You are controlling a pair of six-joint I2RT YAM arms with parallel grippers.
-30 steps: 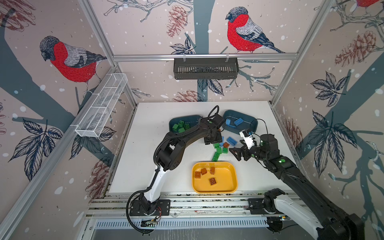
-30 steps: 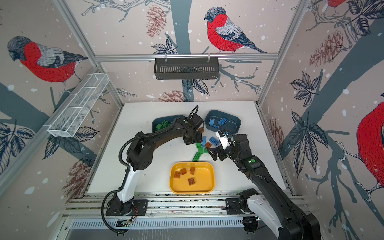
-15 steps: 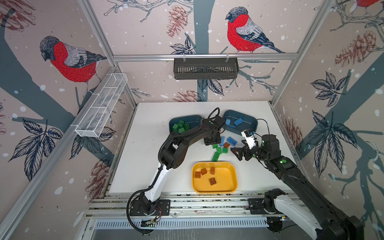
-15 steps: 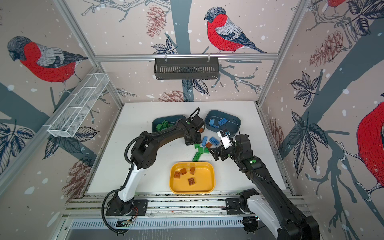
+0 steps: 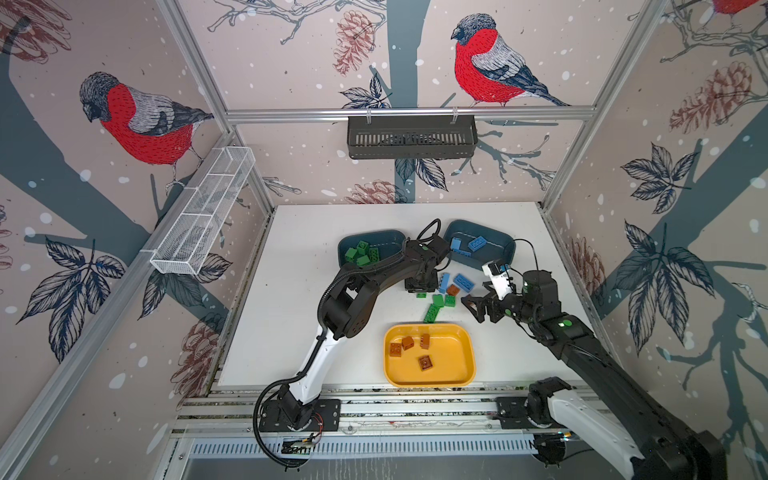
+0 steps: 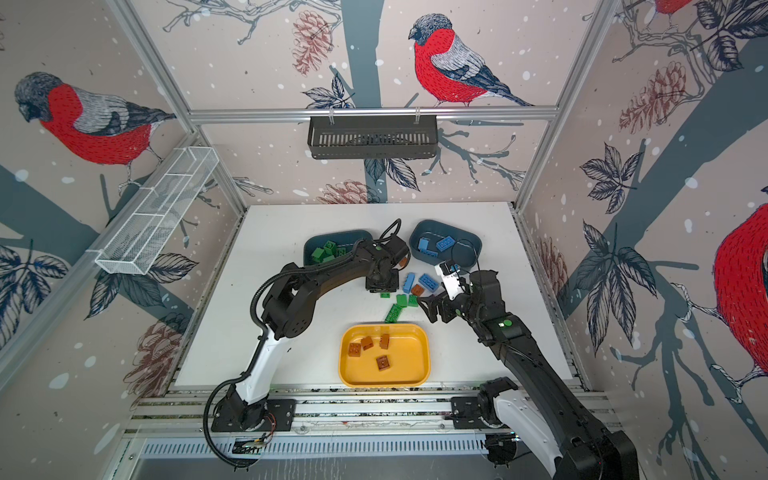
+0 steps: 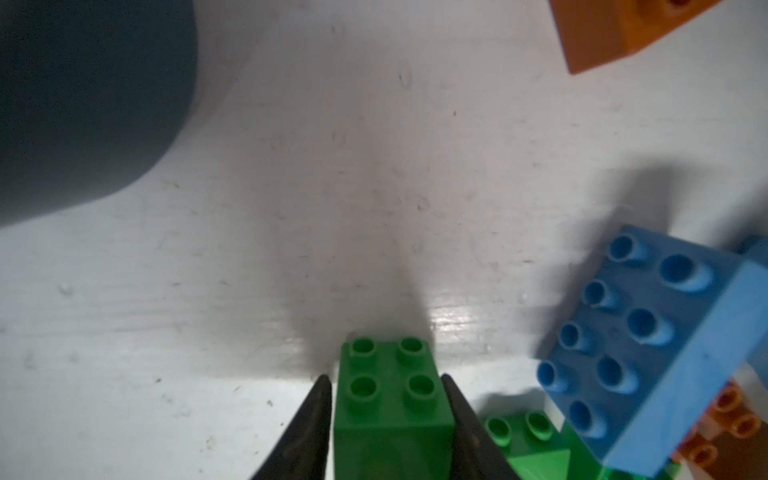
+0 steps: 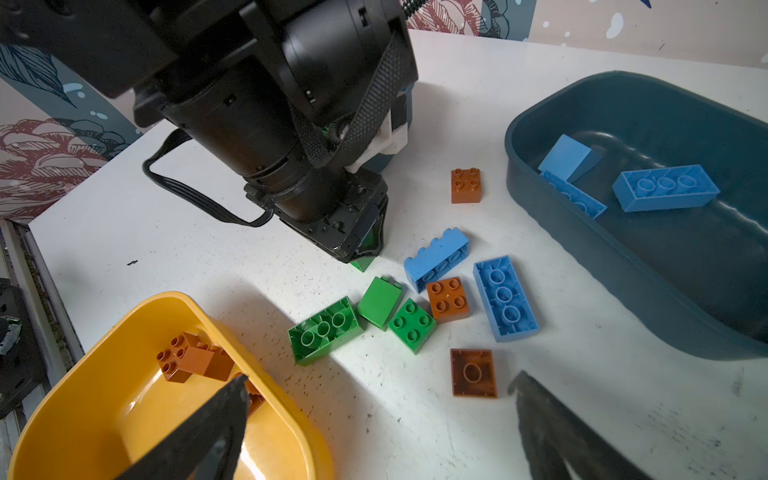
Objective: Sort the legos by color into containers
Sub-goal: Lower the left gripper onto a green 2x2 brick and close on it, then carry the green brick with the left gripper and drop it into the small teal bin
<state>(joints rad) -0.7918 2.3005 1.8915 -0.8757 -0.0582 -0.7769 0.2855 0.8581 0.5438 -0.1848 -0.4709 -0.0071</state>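
Left pincer around green brick, wrist-view

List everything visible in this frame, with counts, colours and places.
green bricks' tub: 1, dark teal, table's far side; at least four green bricks inside.
blue bricks' tub: 1, dark teal, beside it; three blue bricks inside.
tray: 1, yellow, near edge; four brown bricks inside.
loose green bricks: 4, green, table's middle.
loose blue bricks: 2, blue, same cluster.
loose brown bricks: 3, brown, in and around that cluster.
slotted basket: 1, black, back rail.
wire mesh rack: 1, white, side wall.
table: 1, white.
left gripper: closing on one loose green square brick.
right gripper: open, empty, above the table.
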